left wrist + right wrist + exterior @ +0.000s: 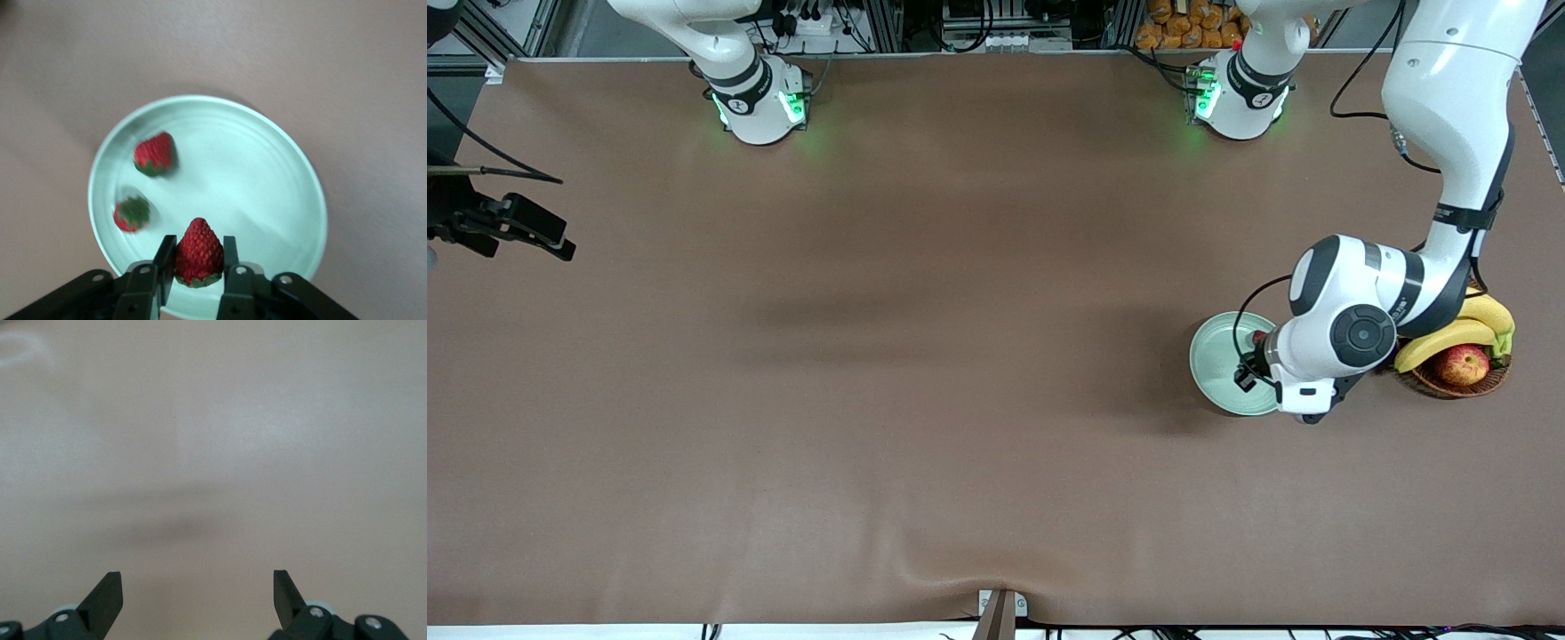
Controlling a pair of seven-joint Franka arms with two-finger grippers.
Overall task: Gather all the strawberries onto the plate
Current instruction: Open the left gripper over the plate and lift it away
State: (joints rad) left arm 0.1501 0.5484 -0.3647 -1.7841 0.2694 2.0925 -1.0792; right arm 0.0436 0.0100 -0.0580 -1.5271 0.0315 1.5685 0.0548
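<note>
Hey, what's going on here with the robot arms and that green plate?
The left gripper hangs over the plate, its fingers around a strawberry. Two other strawberries already lie in the plate, which sits beside a fruit basket. The right gripper waits open over bare table at its own end.

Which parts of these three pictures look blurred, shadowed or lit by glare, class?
Left wrist view: the two loose strawberries in the plate smear with motion blur; the held strawberry stays crisp. Front view: soft dark shadows lie across the tablecloth, green lamp glow at both bases. Right wrist view: a faint shadow band on bare cloth.
</note>
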